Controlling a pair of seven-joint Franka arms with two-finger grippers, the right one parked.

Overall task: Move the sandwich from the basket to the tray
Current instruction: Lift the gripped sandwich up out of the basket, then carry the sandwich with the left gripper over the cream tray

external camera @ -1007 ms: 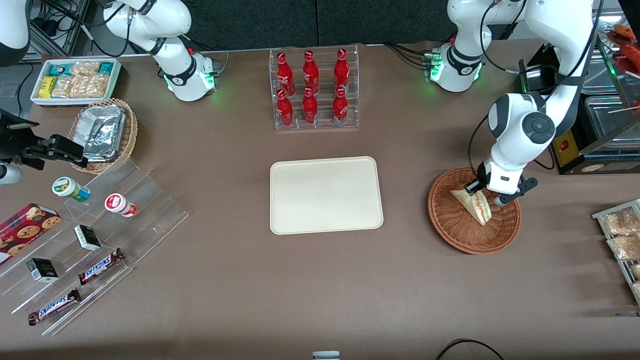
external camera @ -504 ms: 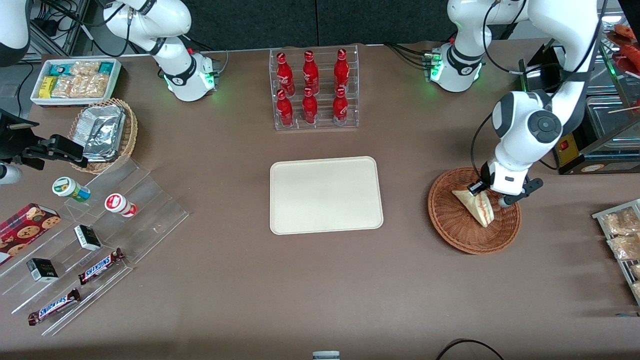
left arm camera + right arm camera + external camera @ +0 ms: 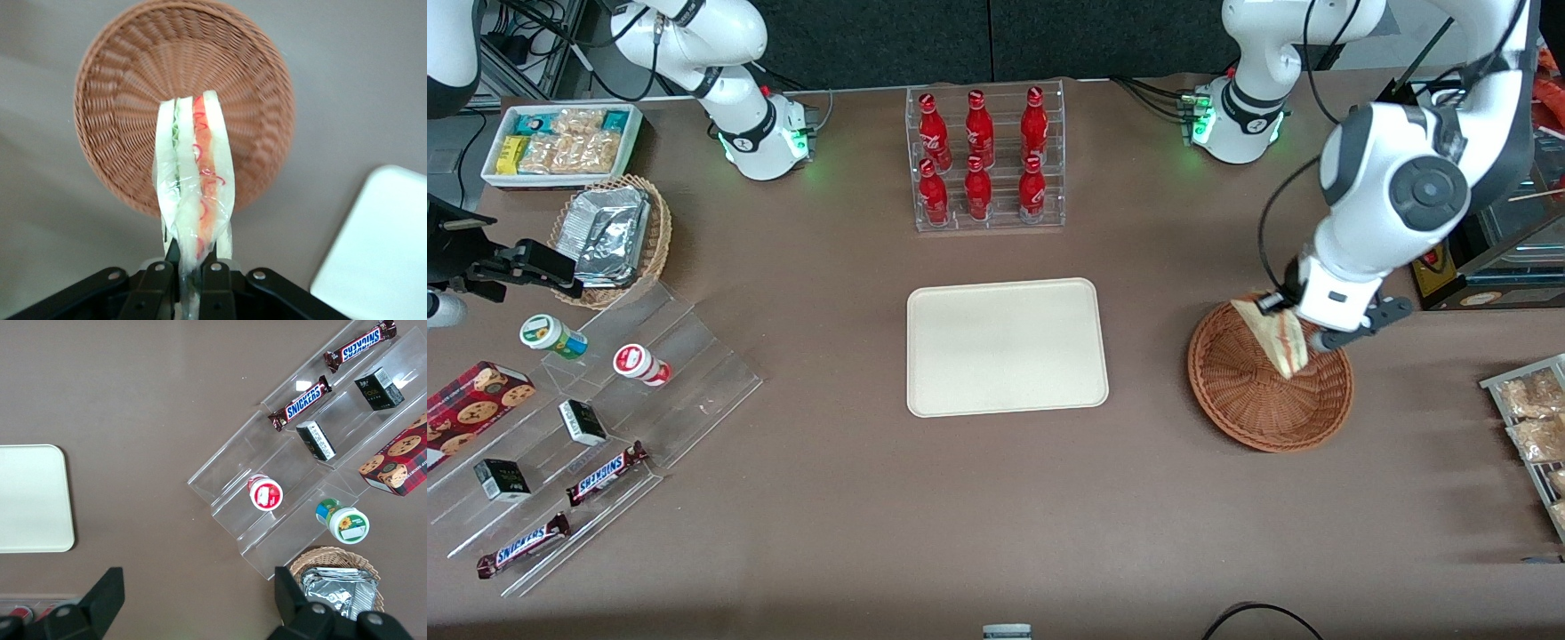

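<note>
My left gripper (image 3: 1296,331) is shut on the sandwich (image 3: 1276,339), a pale bread wedge in clear wrap, and holds it lifted above the reddish-brown wicker basket (image 3: 1249,409). In the left wrist view the sandwich (image 3: 193,180) hangs from the black fingers (image 3: 155,283), which pinch its wrap, with the red and green filling showing along its cut edge. The basket (image 3: 133,87) lies below it and holds nothing else. The cream tray (image 3: 1006,347) lies flat in the middle of the table, beside the basket toward the parked arm's end; its corner also shows in the left wrist view (image 3: 380,253).
A clear rack of red bottles (image 3: 985,160) stands farther from the front camera than the tray. A tan basket of foil packs (image 3: 612,236), a white snack bin (image 3: 560,142) and a clear stepped shelf with snacks (image 3: 578,427) lie toward the parked arm's end. Snack packets (image 3: 1534,427) lie by the working arm's table edge.
My left gripper has risen and moved a little away from the front camera, lifting the sandwich up out of the basket.
</note>
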